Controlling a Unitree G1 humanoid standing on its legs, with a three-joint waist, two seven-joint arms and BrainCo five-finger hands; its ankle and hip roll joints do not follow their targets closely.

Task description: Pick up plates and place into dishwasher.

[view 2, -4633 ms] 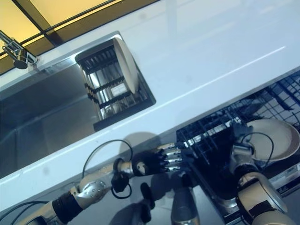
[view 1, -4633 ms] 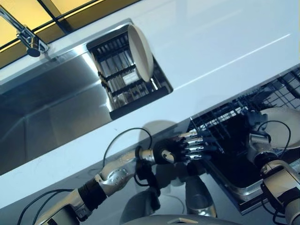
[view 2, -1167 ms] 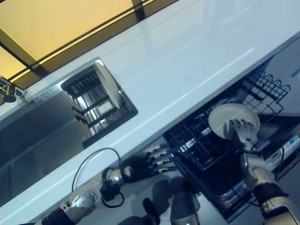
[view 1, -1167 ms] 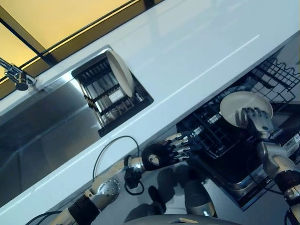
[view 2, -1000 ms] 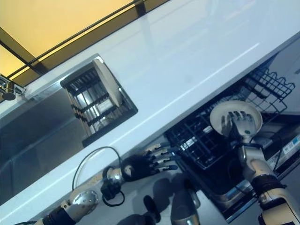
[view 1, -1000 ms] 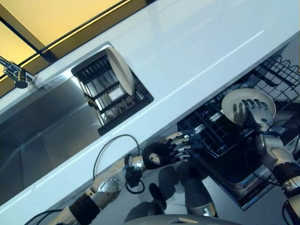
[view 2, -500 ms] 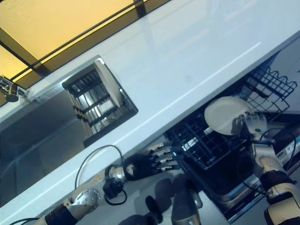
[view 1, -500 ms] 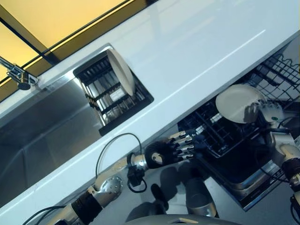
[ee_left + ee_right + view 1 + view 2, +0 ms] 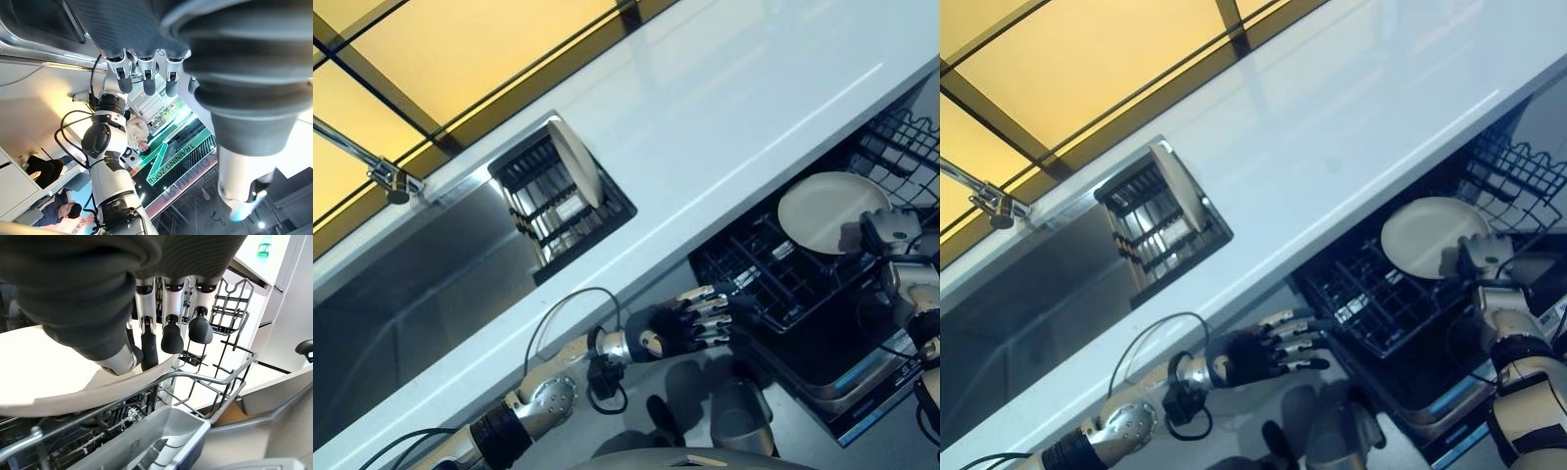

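Note:
A cream plate (image 9: 830, 211) hangs tilted over the black wire dishwasher rack (image 9: 773, 284). My right hand (image 9: 891, 233) is shut on its right rim. In the right wrist view the fingers (image 9: 168, 328) and thumb curl round the plate's edge (image 9: 58, 367). My left hand (image 9: 690, 323) is open with straight fingers at the rack's near left corner; I cannot tell whether it touches the wire. A second cream plate (image 9: 576, 162) stands upright in the drying rack (image 9: 558, 211) set in the sink.
The white countertop (image 9: 724, 108) runs between the steel sink (image 9: 401, 284), with its faucet (image 9: 386, 176), and the dishwasher rack. A grey cutlery basket (image 9: 161, 440) sits in the rack under the held plate. Upright tines (image 9: 230, 298) rise beyond it.
The plate in my right hand has kept about the same tilt over the rack, with the hand now at its right rim. The left hand has kept still. The camera has shifted.

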